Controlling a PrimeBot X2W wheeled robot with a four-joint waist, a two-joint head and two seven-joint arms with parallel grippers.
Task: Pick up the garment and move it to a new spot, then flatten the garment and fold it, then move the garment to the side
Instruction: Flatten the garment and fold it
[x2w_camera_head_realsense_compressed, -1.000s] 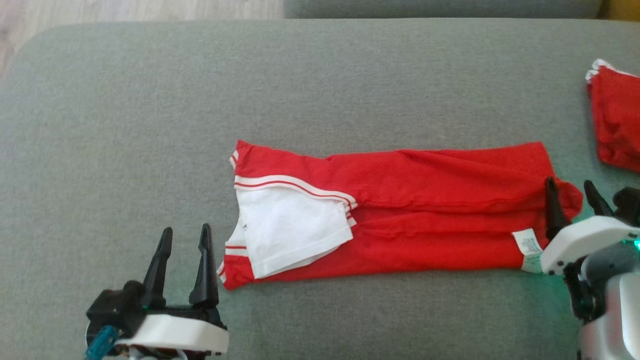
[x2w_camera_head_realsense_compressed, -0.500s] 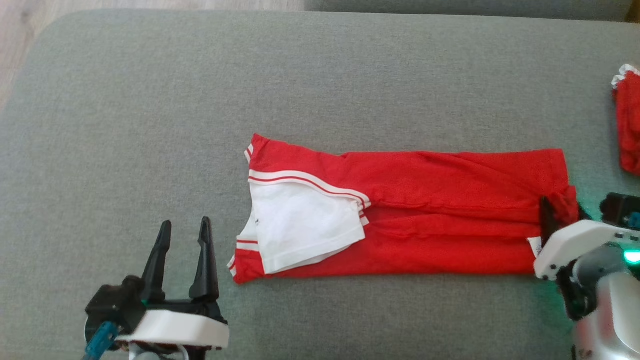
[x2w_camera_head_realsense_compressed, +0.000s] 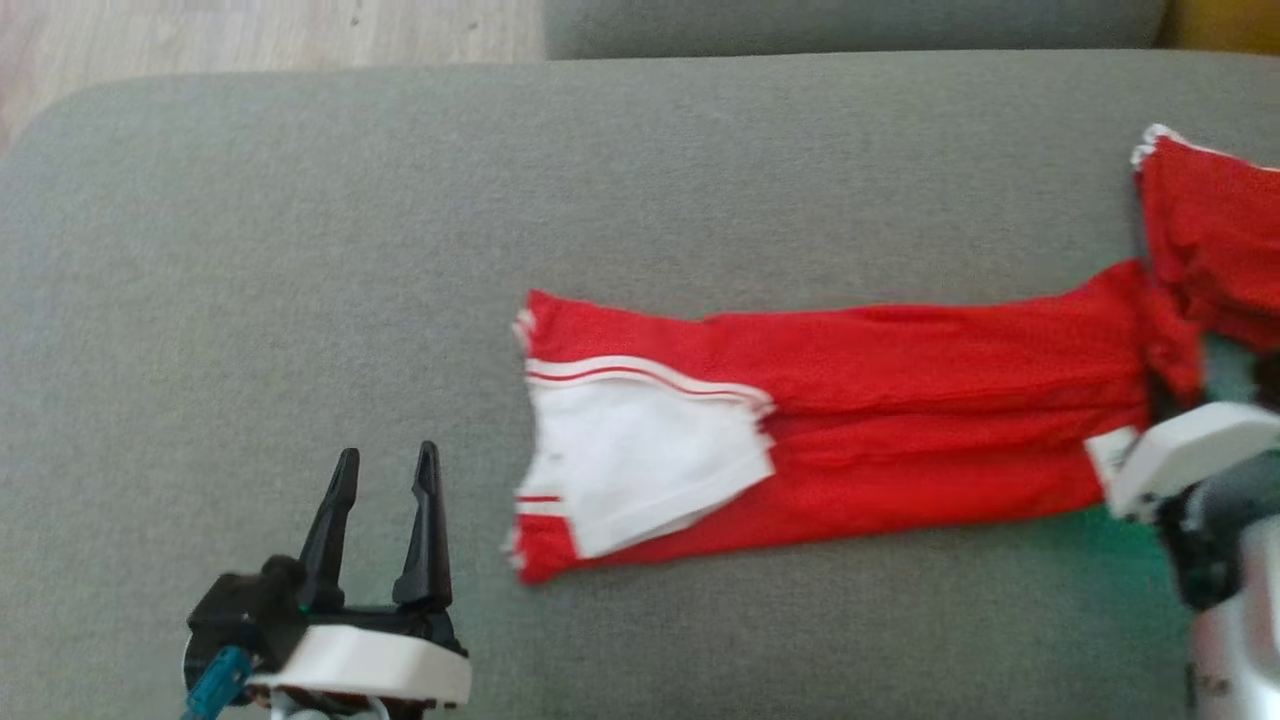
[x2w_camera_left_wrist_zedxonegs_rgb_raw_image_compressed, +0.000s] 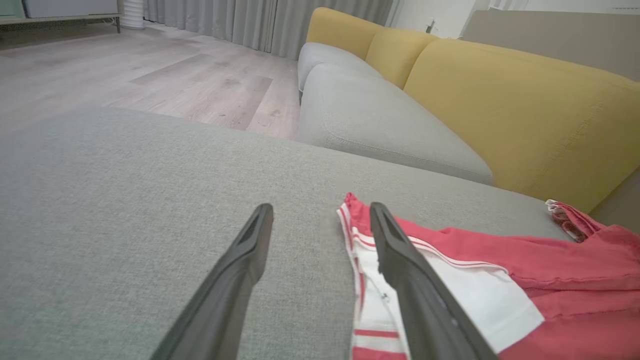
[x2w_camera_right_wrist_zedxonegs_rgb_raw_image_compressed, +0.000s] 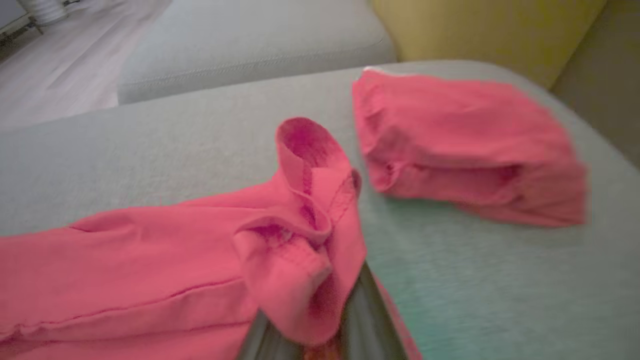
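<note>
grey cushion (x2w_camera_head_realsense_compressed: 300, 250): the garment (x2w_camera_head_realsense_compressed: 900, 400) lies as a long folded strip, its axis running left to right. the right pincer (x2w_camera_head_realsense_compressed: 1165, 410) is clamped on its bunched right end. the left pincer (x2w_camera_head_realsense_compressed: 385, 470), spread wide and empty, sits near the left end.

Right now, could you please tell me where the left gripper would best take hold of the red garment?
Probably the near striped corner of the garment, approached from the robot's left with the open left gripper. That end lies flat with its edge facing that gripper, while the right gripper is shut on the opposite end.
</note>
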